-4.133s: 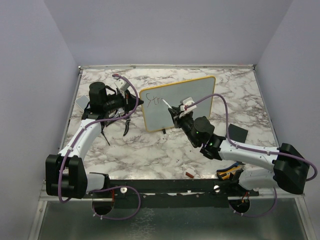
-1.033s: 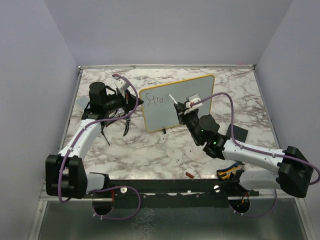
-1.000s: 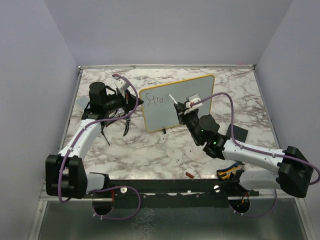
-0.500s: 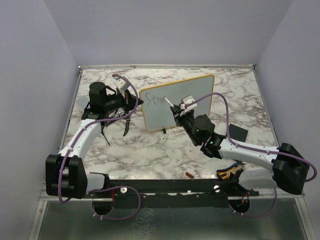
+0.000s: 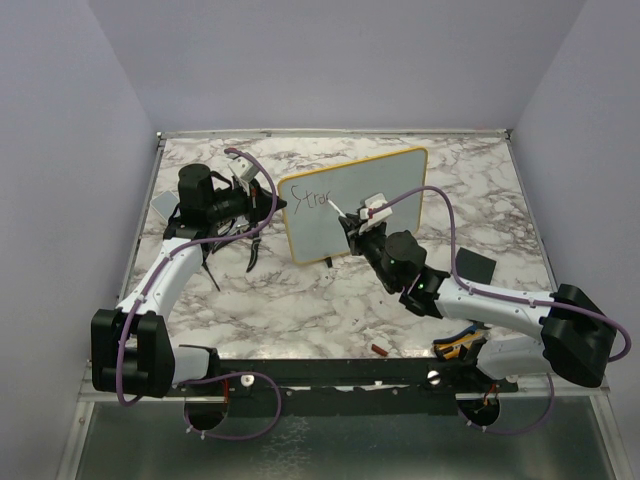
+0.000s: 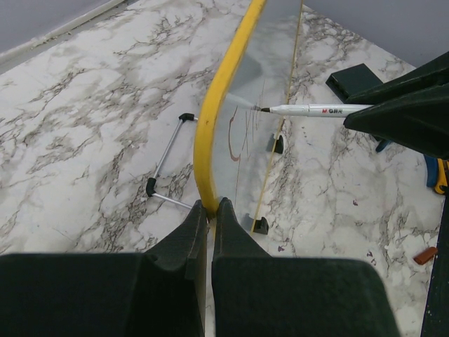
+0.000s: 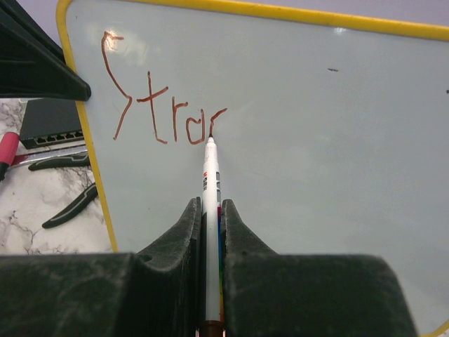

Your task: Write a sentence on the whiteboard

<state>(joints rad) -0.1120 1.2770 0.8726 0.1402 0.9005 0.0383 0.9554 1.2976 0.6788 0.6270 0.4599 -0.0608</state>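
**Marker tip on the board, 1 line begun**

The whiteboard point(image 5: 395, 180) stands tilted back on the veined marble table point(image 5: 300, 290), near the far middle. It is a smooth, pale grey-white rectangle with rounded corners and a thin yellow-orange frame. The left wrist view shows 2 small black feet under it and a thin wire prop with black tips behind.

The sentence point(image 7: 165, 112) so far is 1 line of thin reddish-brown strokes in the upper left of the board, reading roughly "Stror".

The right gripper point(image 7: 208, 210) has its 2 matte black fingers pressed tight on 1 slim white marker point(image 7: 209, 182). The marker's fine tip touches the board at the end of the last stroke.

The left gripper point(image 6: 209, 210) has its 2 fingers nearly together, pinching the yellow frame at the board's left edge, high up.

On the table lie 1 dark square slab point(image 5: 475, 266) to the right of the board, well apart from it, and 1 small red piece point(image 5: 380, 350) near the front edge. Dark curved tool handles point(image 7: 70, 207) lie left of the board.
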